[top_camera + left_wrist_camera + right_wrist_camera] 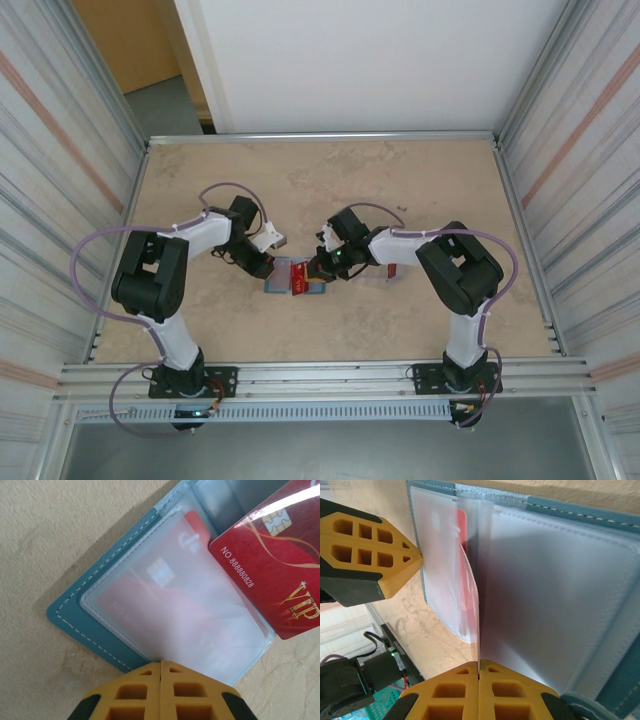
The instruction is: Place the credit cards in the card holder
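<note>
The teal-blue card holder (75, 617) lies open on the table, its clear sleeves (200, 630) facing up. One red credit card (150, 600) sits inside a sleeve. A second red card (270, 570), printed VIP with a chip, stands tilted at the sleeve's mouth. My right gripper (479, 664) is shut on this card's thin edge (478, 625). My left gripper (161, 664) is shut with nothing between its jaws, and its tips touch the near edge of the sleeve and holder (620, 520). From above, left gripper (268, 266) and right gripper (318, 268) flank the holder (278, 288).
Something small and red (392, 270) lies under the right forearm. Corrugated metal walls (60, 150) close both sides of the beige table (400, 180). A metal rail (320, 378) runs along the near edge by the arm bases.
</note>
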Available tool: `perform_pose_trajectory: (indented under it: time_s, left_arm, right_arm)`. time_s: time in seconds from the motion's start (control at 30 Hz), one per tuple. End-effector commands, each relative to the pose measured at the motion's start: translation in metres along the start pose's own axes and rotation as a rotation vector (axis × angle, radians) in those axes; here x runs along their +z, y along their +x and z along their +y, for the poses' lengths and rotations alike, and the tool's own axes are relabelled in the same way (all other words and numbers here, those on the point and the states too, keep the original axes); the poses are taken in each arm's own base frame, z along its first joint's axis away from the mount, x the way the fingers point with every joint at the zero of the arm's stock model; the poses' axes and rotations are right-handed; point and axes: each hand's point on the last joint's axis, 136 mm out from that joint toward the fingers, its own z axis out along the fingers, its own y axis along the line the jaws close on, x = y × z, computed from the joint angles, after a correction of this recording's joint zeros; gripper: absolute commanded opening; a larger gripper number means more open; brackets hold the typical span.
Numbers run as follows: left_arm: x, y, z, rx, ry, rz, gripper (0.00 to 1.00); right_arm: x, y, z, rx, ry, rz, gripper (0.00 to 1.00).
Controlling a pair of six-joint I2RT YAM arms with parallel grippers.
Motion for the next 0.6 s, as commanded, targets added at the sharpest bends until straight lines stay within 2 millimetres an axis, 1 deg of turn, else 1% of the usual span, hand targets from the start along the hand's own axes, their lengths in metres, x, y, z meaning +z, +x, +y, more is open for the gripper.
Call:
perform_pose_trajectory:
  time_s: [0.0,0.57]
  left_arm:
    - [0.003,0.005,-0.001,0.019,-0.004,0.031,0.00]
    - [0.005,0.006,-0.003,0.029,-0.002,0.028,0.00]
  right_arm:
    - [0.002,0.005,-0.008,0.034,0.013,0.008,0.00]
    - [0.017,-0.008,-0.030,0.070,0.044,-0.034,0.00]
